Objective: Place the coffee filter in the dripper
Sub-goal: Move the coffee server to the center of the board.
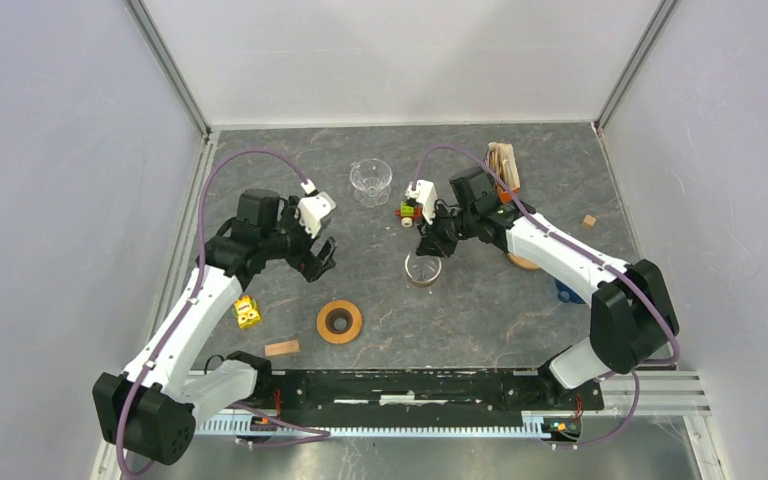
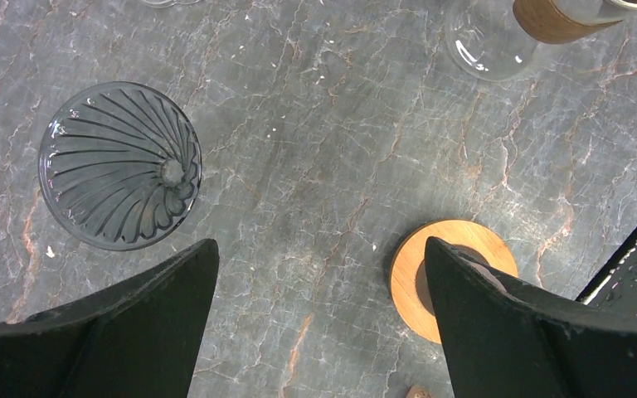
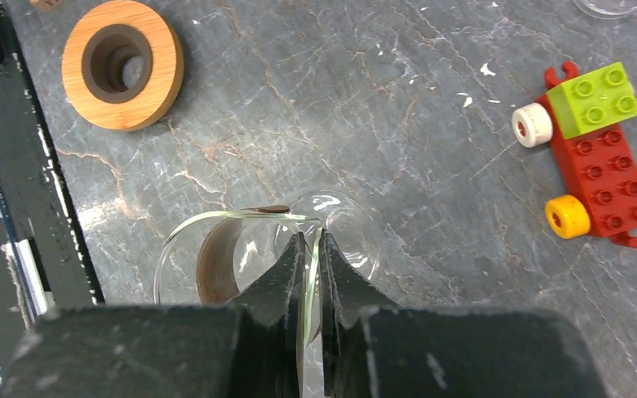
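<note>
So, the stack of pale brown paper coffee filters (image 1: 503, 165) is seen standing at the back right of the dark marbled bench (image 1: 480, 320). It's tucked just behind the right arm's wrist and is touched by neither claw. The clear ribbed glass dripper (image 1: 371, 180) is sat mouth up near the back middle of the bench, off to the left of the filters, with the right arm's wrist between them.

The right claw (image 3: 308, 240) is clenched on the clear glass carafe with a brown wooden collar (image 1: 423, 270). In the right wrist view, the thin glass rim is pinched between the two black fingers (image 3: 278, 274). From that claw, the filters are found behind and to the right, with the arm's own wrist in between. A red, green and yellow toy brick car (image 3: 597, 157) is parked near the carafe.

The left claw (image 2: 319, 245) is spread wide and nothing is gripped in it. It's held over bare bench on the left half, well apart from the filters. In the left wrist view, the dripper is seen just past the left fingertip. A round wooden ring (image 2: 452, 278) is partly hidden behind the other finger.
</note>
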Controlling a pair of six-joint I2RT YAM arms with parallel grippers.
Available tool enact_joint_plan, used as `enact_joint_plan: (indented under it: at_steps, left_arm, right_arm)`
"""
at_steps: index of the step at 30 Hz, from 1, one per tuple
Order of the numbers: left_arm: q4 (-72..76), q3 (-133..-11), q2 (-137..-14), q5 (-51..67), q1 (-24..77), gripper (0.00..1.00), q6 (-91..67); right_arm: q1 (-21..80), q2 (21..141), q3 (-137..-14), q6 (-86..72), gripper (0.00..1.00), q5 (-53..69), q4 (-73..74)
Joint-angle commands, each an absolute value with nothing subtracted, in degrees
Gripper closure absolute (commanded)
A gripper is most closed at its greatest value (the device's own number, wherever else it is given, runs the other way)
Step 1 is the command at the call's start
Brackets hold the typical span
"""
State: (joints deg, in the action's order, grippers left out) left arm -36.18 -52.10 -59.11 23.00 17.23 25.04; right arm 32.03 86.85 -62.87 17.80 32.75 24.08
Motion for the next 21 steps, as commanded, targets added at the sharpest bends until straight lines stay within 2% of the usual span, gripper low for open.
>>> enact_joint_plan:
  at_steps: [1, 9, 14, 18, 21]
  left_arm:
    - [-37.0, -51.9, -59.0, 24.3, 17.6, 0.00, 27.7]
    - [-39.9, -50.0, -59.8, 20.7, 20.4, 0.00, 31.1]
    - [-40.1, -47.7, -59.8, 15.8, 23.0, 0.00, 32.6]
    - [-40.9, -46.9, -60.8, 13.7, 24.4, 0.00, 33.4]
    - [-40.9, -46.9, -62.4, 12.4, 25.0, 0.00, 32.6]
  right_arm:
    - [32.2, 87.0, -61.4, 16.7, 1.00, 36.5, 24.4]
    - [33.6, 86.3, -58.3, 14.9, 1.00, 37.7, 20.7]
    - [34.1, 86.9, -59.0, 14.7, 0.95, 38.1, 20.8]
    - [34.1, 87.1, -60.4, 14.9, 0.83, 37.3, 21.8]
    - [34.1, 87.1, -62.0, 15.6, 0.68, 35.7, 23.0]
